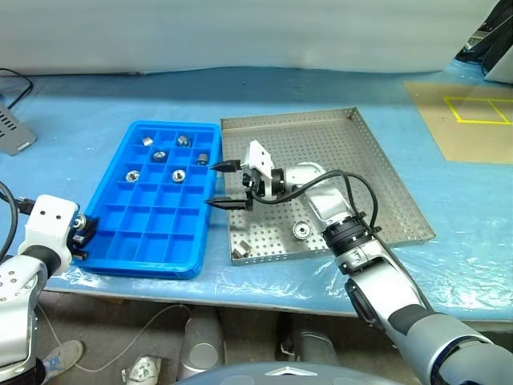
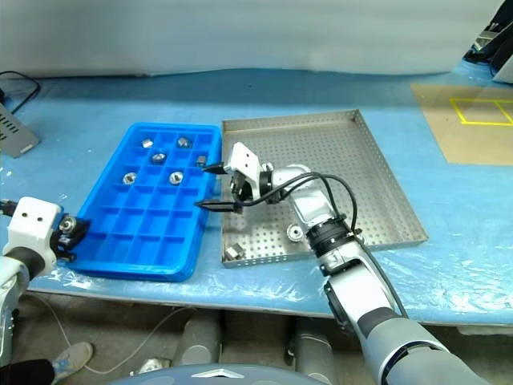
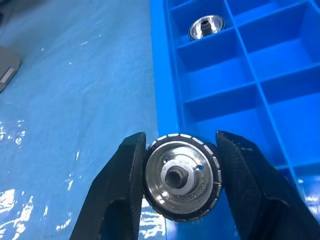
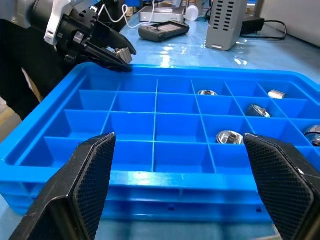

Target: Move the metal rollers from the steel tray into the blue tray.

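Six rollers [image 1: 178, 175] already in the blue tray's [image 1: 152, 255] far cells; two left near the steel tray's [image 1: 385, 172] near edge. Left gripper [image 3: 180, 175] clamped on a seventh at the blue tray's near left corner — right gripper [image 1: 223, 185] wide, empty.
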You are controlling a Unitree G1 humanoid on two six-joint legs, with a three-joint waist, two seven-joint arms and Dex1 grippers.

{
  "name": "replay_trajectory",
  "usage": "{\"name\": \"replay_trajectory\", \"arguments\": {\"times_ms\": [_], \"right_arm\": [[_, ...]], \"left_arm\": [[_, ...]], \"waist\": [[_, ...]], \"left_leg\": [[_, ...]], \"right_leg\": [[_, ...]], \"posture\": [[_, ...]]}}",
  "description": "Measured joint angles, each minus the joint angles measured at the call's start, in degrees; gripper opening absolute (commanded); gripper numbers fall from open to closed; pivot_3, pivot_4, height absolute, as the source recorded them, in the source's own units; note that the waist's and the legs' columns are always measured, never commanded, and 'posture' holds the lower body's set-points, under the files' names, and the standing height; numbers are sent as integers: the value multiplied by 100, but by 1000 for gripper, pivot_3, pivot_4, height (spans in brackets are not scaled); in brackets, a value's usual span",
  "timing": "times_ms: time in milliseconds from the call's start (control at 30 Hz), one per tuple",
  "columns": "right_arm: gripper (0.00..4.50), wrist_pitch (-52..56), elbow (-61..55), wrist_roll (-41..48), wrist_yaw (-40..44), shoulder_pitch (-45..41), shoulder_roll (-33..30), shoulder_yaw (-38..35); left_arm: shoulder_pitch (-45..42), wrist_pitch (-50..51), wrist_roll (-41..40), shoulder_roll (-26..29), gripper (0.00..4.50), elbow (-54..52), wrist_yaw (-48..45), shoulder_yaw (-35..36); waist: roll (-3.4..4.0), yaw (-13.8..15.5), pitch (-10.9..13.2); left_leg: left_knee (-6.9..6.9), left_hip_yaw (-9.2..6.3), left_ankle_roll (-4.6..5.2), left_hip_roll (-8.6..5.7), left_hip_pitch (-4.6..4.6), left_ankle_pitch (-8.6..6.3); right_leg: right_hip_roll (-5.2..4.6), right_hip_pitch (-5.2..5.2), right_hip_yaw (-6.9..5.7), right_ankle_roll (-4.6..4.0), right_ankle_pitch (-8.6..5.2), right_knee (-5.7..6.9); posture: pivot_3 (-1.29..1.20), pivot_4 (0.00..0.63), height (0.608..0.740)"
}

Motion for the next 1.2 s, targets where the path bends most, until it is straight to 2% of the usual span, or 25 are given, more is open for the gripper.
{"name": "replay_trajectory", "arguments": {"times_ms": [167,367,600,767,800,967,1200], "right_arm": [[4317,90,-193,0,-100,7,-65,-8],[4317,159,-329,0,-239,49,-148,-15],[4317,185,-386,-1,-379,90,-200,-16],[4317,290,-648,2,-475,267,-328,-19],[4317,355,-749,9,-489,328,-393,-29],[4317,774,-1256,79,-494,782,-794,-233],[4317,1345,-2047,160,-698,1341,-1066,-375]], "left_arm": [[-105,-251,0,48,1873,208,50,-237],[-195,-396,-67,121,3866,471,57,-500],[-514,-179,-356,117,3866,338,33,-840],[-1118,263,-1073,156,3866,-698,-182,-1073],[-1193,354,-1235,166,3866,-804,-245,-1135],[-1576,747,-1845,177,3866,-832,-478,-1513],[-1592,670,-1947,344,3866,-488,-707,-2013]], "waist": [[3,-9,-1],[1,-18,-2],[0,-18,-2],[0,-37,-2],[0,-64,-2],[1,-195,-2],[1,-479,-2]], "left_leg": [[0,0,-1,-1,6,1],[1,0,-4,1,8,2],[8,-1,-3,1,0,2],[17,-1,-3,-1,0,2],[16,-1,-4,-2,0,3],[24,0,-24,-4,-2,15],[21,0,-31,-1,4,19]], "right_leg": [[0,2,1,1,0,6],[1,2,1,1,0,9],[0,1,0,0,1,8],[0,2,2,0,1,14],[1,1,3,0,1,15],[3,1,6,2,2,16],[9,1,8,2,2,23]], "posture": [[349,150,740],[331,150,740],[292,150,740],[292,150,740],[215,150,740],[139,150,740],[89,150,740]]}}
